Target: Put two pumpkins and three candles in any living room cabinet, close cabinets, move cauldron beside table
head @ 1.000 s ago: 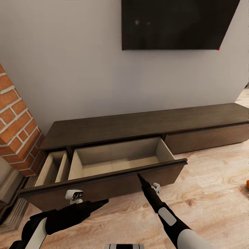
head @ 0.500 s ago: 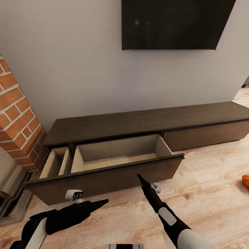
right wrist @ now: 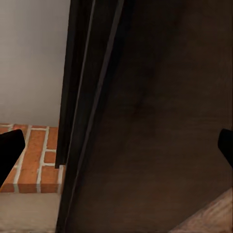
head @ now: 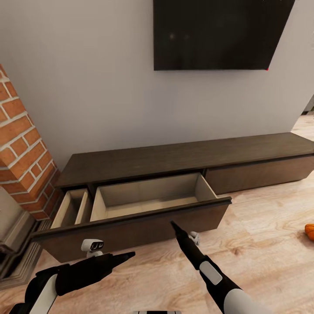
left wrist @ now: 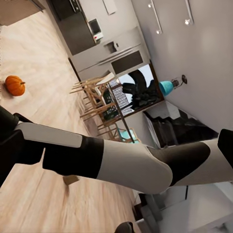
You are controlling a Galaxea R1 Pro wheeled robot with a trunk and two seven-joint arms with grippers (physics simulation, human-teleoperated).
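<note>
The cabinet (head: 187, 155) runs along the wall under the TV. Its wide drawer (head: 131, 231) is pulled out, and the pale compartments inside hold nothing. One orange pumpkin (head: 309, 231) lies on the floor at the far right edge, and it also lies far off in the left wrist view (left wrist: 14, 85). My right gripper (head: 173, 225) hovers just in front of the drawer's dark front (right wrist: 160, 121), with its fingertips (right wrist: 9, 148) spread wide and nothing between them. My left gripper (head: 126, 255) hangs lower, left of the right arm (left wrist: 121, 162), open and empty.
A red-brick fireplace (head: 22, 152) stands close at the left of the cabinet. A black TV (head: 218, 30) hangs on the grey wall. Light plank floor (head: 261, 261) stretches to the right. The kitchen and dining chairs (left wrist: 97, 97) lie far behind.
The whole picture has shifted, so the camera moved: the cabinet sits slightly farther off and the pumpkin stays in view at the right edge. Both arms keep their pose. The drawer stays open.
</note>
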